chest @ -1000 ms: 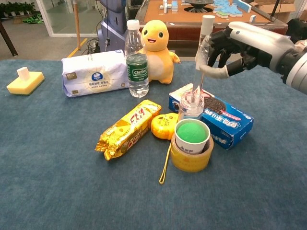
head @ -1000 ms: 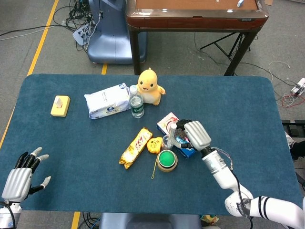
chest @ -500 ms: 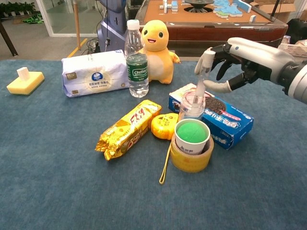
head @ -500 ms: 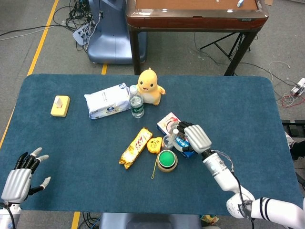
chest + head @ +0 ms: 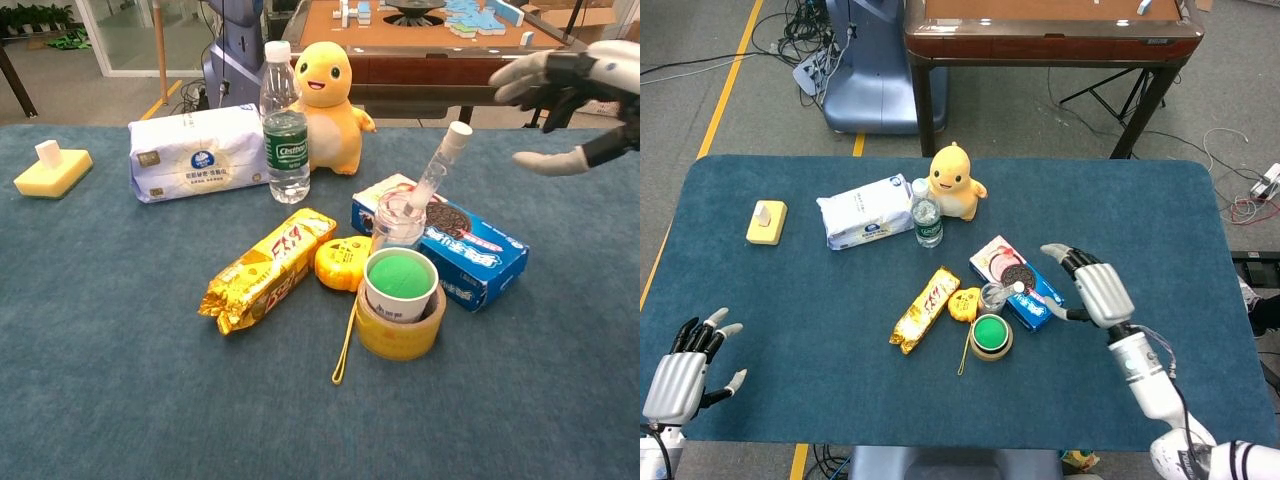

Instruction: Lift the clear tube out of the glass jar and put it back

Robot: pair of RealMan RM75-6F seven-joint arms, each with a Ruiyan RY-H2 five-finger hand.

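Observation:
The clear tube with a white cap stands slanted in the small glass jar, leaning to the right; the head view shows the jar with the tube in it. My right hand hovers open to the right of the tube, well apart from it, fingers spread; in the head view this hand is right of the cookie box. My left hand hovers open at the table's near left corner, far from the jar.
Around the jar lie a blue cookie box, a green-topped cup in a yellow tape roll, a yellow pumpkin toy and a yellow snack bar. Behind stand a water bottle, a duck toy, a tissue pack and a yellow sponge.
My right hand lowered the tube into the jar, let go and drew back to the right. The tube now leans in the jar on its own. The left hand stayed still.

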